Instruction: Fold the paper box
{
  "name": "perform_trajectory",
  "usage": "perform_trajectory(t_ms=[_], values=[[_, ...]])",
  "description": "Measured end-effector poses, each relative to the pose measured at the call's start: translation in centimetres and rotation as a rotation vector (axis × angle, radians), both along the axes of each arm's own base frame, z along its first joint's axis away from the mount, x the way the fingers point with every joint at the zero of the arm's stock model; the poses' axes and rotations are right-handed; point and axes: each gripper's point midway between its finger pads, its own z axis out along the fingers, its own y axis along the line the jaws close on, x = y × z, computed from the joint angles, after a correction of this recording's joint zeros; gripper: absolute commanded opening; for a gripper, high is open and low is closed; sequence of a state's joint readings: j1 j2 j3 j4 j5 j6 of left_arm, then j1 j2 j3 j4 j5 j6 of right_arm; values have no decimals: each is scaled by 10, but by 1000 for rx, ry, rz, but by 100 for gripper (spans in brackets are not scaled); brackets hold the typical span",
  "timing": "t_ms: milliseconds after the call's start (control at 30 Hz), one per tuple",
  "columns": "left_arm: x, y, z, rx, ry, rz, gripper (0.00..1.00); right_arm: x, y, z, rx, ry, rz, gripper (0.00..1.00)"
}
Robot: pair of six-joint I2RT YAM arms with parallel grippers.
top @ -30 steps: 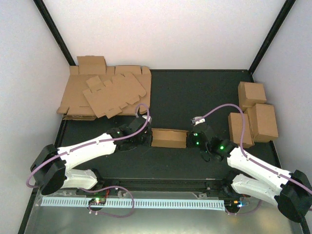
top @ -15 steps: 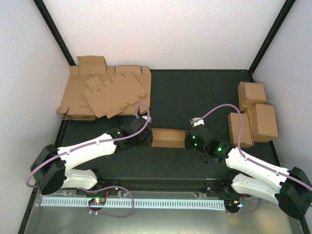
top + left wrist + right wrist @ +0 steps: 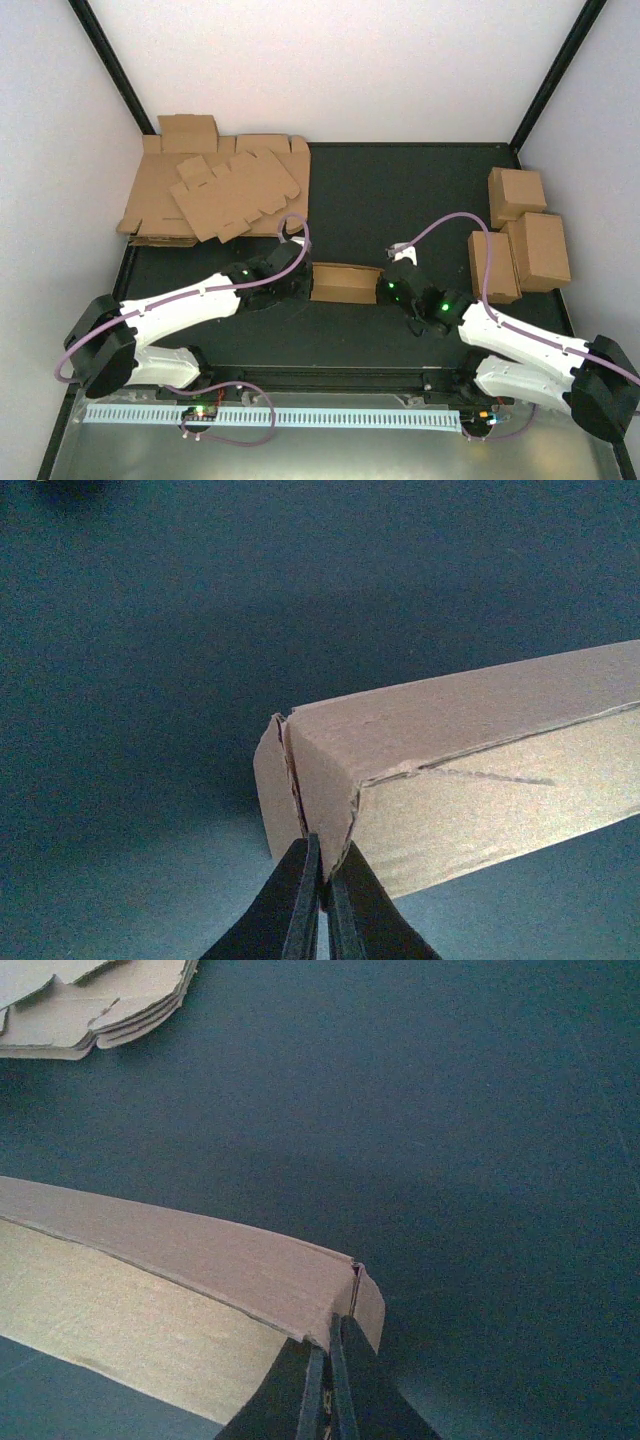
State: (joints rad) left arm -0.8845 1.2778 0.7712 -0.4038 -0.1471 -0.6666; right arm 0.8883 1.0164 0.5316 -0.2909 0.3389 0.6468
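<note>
Overhead camera looks down from behind; both wrist cameras close in on the paper box (image 3: 345,283) (image 3: 450,730) (image 3: 200,1250).

The paper box (image 3: 346,283) is held above the table (image 3: 400,190) between the left gripper (image 3: 307,283) and the right gripper (image 3: 384,290), with the flat blanks (image 3: 215,195) behind to the left and the folded boxes (image 3: 520,235) to the right.

Seen from above, the room was lit brightly and evenly. The white walls (image 3: 350,70) looked nearly washed out, and the dark table (image 3: 400,190) swallowed the light with no glare. Both wrist views were dimmer and bluish. In them the paper box (image 3: 470,750) looked fairly sharp, while the table behind it was hazy. A soft shadow pooled beside the box.
</note>
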Motion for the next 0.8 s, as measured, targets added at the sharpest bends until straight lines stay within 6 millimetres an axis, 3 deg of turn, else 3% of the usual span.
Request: perform_trajectory(t_ms=[167, 433, 600, 800], values=[[0, 0, 0, 2, -2, 4, 6, 0, 0, -1, 7, -6, -8, 2], [-2, 0, 1, 12, 6, 0, 31, -2, -1, 1, -5, -10, 8, 2], [-3, 0, 4, 17, 9, -7, 41, -4, 0, 2, -28, -3, 30, 2], [-6, 3, 21, 2, -12, -11, 39, -3, 3, 3, -51, 6, 44, 2]])
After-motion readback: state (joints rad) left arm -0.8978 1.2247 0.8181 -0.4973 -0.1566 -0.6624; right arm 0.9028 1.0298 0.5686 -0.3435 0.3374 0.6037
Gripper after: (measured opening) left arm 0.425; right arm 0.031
